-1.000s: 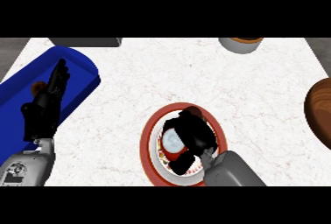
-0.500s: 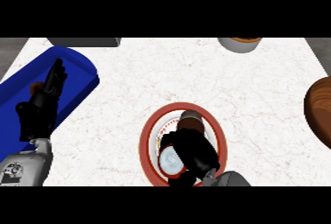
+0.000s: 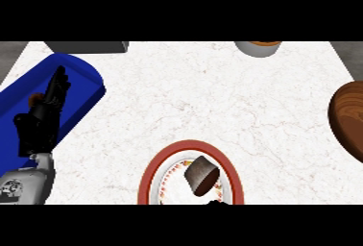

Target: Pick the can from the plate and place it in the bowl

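A dark brown and grey object lies tilted on the white plate with a red rim [image 3: 150,172], at the bottom middle of the head view. My right hand holds the can, below the view. Only a small black sliver of my right hand [image 3: 216,202] shows at the lower edge, just below the brown and grey object. My left hand [image 3: 41,120] rests open at the left, fingers straight and pointing up, over the long blue bowl [image 3: 81,84]. A brown wooden bowl [image 3: 349,120] is cut off by the right edge.
A grey block [image 3: 86,46] sits at the counter's far left edge. A round tan-topped cup [image 3: 259,48] stands at the far right. White marble counter [image 3: 205,101] lies between the plate and both bowls.
My right hand has pulled back down off the plate and almost out of view, taking the can with it and uncovering the brown and grey object, which now lies alone on the plate. The left hand has stayed put.
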You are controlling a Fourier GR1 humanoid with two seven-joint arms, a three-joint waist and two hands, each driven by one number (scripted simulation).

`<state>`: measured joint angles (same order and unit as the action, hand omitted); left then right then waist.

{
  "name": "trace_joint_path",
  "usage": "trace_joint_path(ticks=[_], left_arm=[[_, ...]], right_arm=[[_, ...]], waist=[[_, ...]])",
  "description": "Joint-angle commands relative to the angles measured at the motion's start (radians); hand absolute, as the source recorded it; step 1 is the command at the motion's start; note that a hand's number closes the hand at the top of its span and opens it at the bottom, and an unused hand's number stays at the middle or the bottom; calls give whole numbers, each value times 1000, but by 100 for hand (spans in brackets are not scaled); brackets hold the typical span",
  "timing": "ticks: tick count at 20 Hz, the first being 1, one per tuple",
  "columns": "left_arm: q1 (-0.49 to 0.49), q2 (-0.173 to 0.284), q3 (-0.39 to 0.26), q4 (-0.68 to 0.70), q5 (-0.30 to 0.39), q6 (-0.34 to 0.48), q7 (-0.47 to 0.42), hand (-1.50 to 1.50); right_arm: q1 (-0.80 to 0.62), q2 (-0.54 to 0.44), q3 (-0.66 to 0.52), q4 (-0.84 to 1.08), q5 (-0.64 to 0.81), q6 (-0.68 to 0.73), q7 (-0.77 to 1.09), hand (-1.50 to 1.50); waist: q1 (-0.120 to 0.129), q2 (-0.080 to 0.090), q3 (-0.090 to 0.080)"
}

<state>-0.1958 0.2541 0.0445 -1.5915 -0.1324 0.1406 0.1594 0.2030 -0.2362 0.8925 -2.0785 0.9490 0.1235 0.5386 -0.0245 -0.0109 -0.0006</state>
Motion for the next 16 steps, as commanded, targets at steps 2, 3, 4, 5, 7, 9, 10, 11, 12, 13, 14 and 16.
trace_joint_path(ticks=[2, 3, 4, 5, 7, 9, 10, 11, 12, 13, 14, 16], left_arm=[[4, 18, 19, -19, 14, -17, 7, 0], [-4, -28, -7, -8, -15, 28, 11, 0], [6, 4, 16, 13, 1, -2, -16, 0], [10, 4, 13, -29, 6, -3, 11, 0], [11, -19, -20, -19, -28, 14, 16, 0], [31, -20, -7, -18, -13, 7, -13, 0], [-18, -11, 14, 29, -8, 9, -14, 0], [4, -32, -29, -13, -39, 22, 16, 0], [33, 15, 16, -16, 2, -25, -19, 0], [-3, -4, -10, -68, -35, 15, 62, 0], [38, -16, -8, -49, -12, -2, -6, 0], [57, -16, -15, -61, -13, -7, -6, 0]], right_arm=[[138, -50, 23, -322, 29, -91, 40, 150], [177, -76, 40, -335, 44, -148, 6, 150], [180, -57, 27, -352, 55, -160, 31, 150], [164, -26, 21, -431, 81, -122, 98, 150], [227, -86, -13, -444, 130, -208, 69, 150], [226, -116, -115, -512, 109, -183, 100, 150], [223, -106, -103, -544, 153, -167, 135, 150], [213, -125, -163, -583, 110, -133, 151, 150], [234, -127, -209, -512, 100, -220, 112, 150], [241, -144, -238, -529, 53, -228, 89, 150], [201, -126, -298, -547, 9, -186, 122, 150], [218, -140, -394, -520, -58, -253, 70, 150]], waist=[[-5, 1, 1], [-13, 0, 1], [-6, 3, 1], [-5, -1, 0], [-8, 2, 1], [2, 6, 1], [-8, 6, 0], [0, 7, 0], [7, 7, 1], [8, 6, 2], [17, 10, 1], [15, 9, 3]])
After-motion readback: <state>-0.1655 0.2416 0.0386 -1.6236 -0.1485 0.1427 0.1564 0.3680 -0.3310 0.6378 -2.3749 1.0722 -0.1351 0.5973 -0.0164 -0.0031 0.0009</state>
